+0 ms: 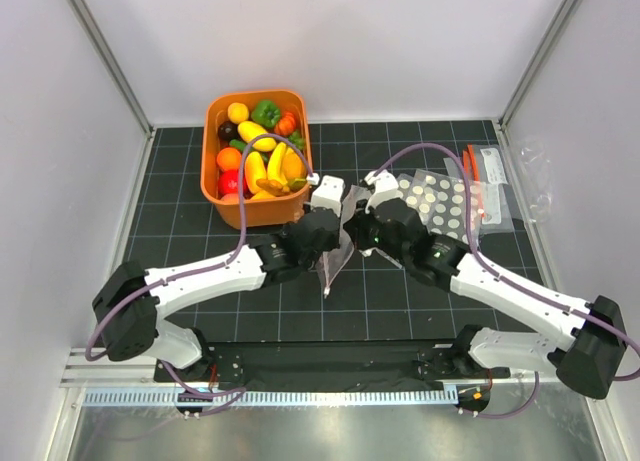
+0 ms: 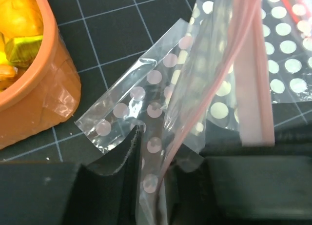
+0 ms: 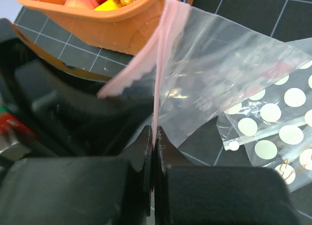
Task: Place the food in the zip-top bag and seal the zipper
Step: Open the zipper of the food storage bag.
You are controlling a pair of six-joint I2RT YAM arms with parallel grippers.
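zipper [image 3: 162, 59] of zip-top bag [image 3: 219, 64] pinched in right gripper [image 3: 153, 136], left gripper [image 2: 161, 161] jaws apart around its film.

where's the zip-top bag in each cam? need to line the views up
Top external: zip-top bag at picture centre, below and right of the orange bin.
Left wrist: bag in the right half, its pink strip running top to bottom; bin at the left edge.
Right wrist: bag centre to upper right, pink strip rising from bottom centre; bin along the top.
Shared landmark: the orange bin.
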